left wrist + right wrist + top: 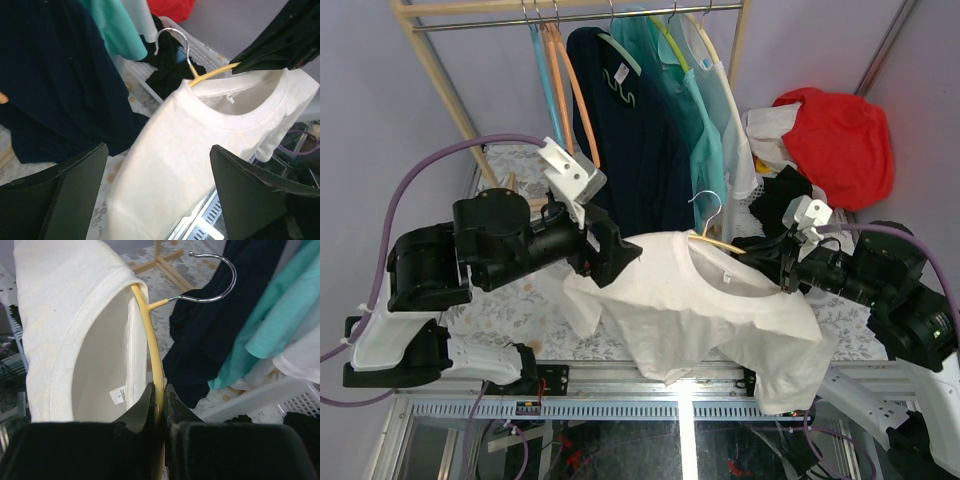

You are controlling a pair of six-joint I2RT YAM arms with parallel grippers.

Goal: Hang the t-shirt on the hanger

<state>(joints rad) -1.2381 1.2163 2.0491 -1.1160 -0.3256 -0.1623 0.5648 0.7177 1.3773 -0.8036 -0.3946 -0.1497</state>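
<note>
Within right end effector's (159,392) pinch, hanger (149,332) crosswise, hook (220,291) rackward, left end effector (159,150) spread

the t-shirt (700,300) sits only half on the hanger (154,360), with the rack (580,17) and basket (212,52) behind it.

The top external view looks down and forward from high behind the robot, far enough back to take in the counter (485,300) from its near edge at 6 o'clock to the clothes rail (580,20) at 12. The left tool (610,250) is toward 9 and the right tool (782,272) toward 3. The left wrist view sits close behind its own fingers (75,190), seen at 7 and 5 o'clock, and faces across to the right tool at 2. The right wrist view is the nearest, looking along the hanger (150,335) from 6 o'clock up to its hook (220,290) at 1. All three share the t-shirt (700,310) collar, hanger, hook and navy shirt (630,150)
</note>
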